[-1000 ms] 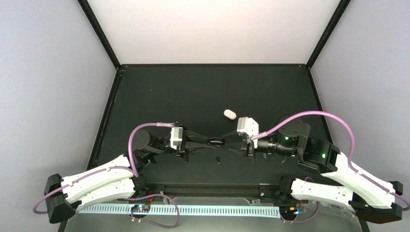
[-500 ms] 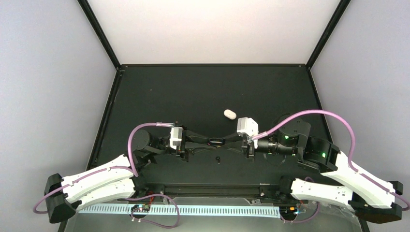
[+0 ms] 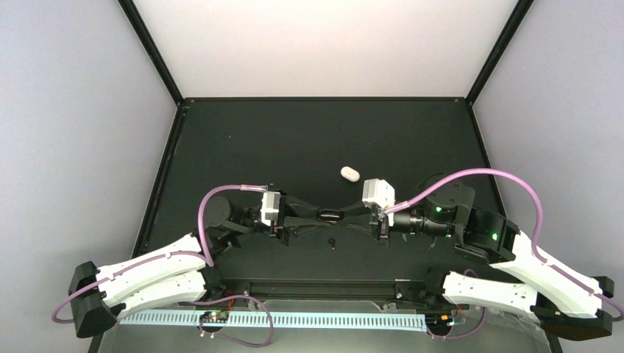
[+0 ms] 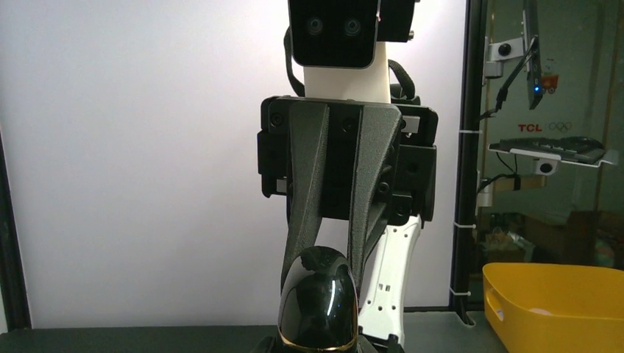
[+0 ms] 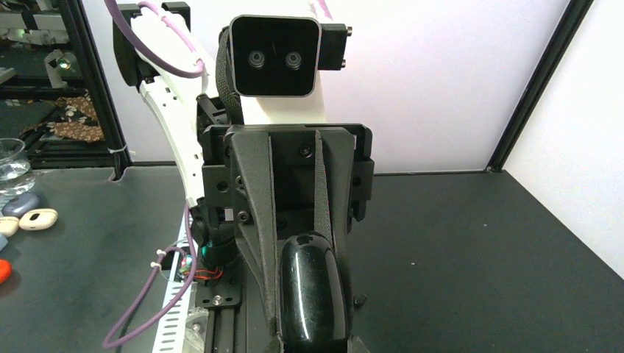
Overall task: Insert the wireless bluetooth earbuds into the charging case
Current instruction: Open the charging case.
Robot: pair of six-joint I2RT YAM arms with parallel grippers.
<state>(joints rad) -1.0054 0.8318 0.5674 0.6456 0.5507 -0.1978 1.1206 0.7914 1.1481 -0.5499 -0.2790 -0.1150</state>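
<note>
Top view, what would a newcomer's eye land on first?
Mid-table, the left end effector and right end effector meet tip to tip, both closed on a glossy black puck. Behind them a white case lies alone on the dark table, and a tiny black bud sits just in front, toward the bases.

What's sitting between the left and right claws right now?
A glossy black oval object, gripped at both ends by the left claw and right claw; top view shows it.
</note>
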